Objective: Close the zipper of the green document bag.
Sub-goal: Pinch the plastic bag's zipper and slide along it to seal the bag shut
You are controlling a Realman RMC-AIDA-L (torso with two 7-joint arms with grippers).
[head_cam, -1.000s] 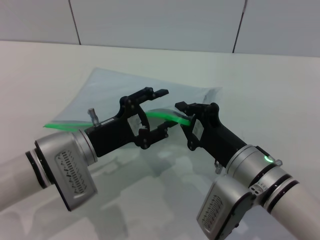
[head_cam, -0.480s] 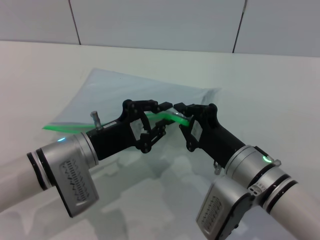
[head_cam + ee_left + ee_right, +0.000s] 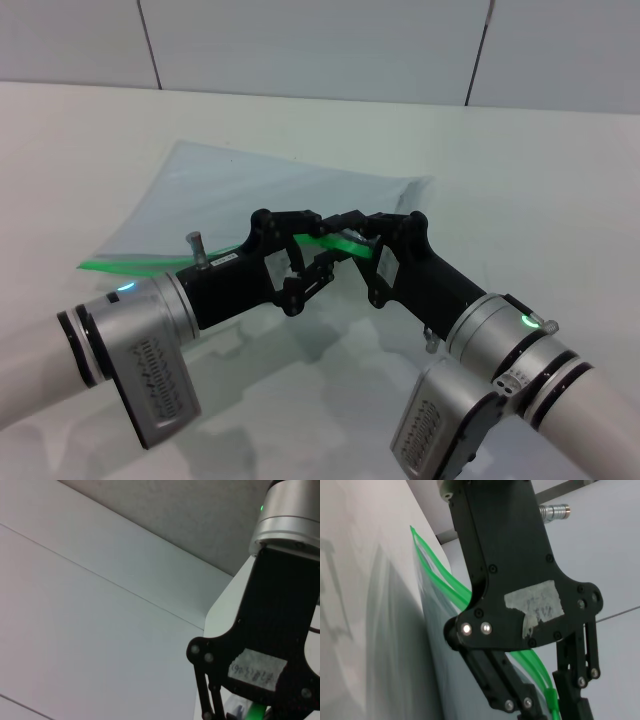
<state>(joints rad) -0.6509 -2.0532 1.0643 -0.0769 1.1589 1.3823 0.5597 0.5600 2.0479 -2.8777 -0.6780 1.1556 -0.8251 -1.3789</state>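
1. Right gripper [image 3: 352, 243]: black two-finger unit on the silver right arm, nearest the camera on the right. Fingers drawn together on the raised green zipper [image 3: 330, 240] near its right end, holding the strip lifted off the table [image 3: 560, 180].

2. Left gripper [image 3: 325, 235]: black linkage unit on the left arm, meeting the right gripper tip to tip. Fingers still closing on the same green strip, just beside the right gripper's hold. In the right wrist view its body [image 3: 520, 605] fills the picture, with the zipper [image 3: 440, 575] running behind it as two separate green lines, so that stretch reads as unsealed.

3. Green document bag [image 3: 240, 190]: flat translucent blue-grey pouch lying on the table beyond both grippers, its green edge towards the robot, running from the left corner [image 3: 100, 266] up into the grippers. Slider not made out.

4. Step in hand, by judgement: the right gripper has the strip, the left is still closing on it; the pull along it is not yet made. The next move calls for one gripper to anchor the edge while the other draws along the strip towards the open end, keeping it taut.

5. Change against the earlier frames: one second ago the left gripper stood wide open around the strip; half a second ago it was part closed; now it is still closing. The bag's left corner has shifted slightly left.
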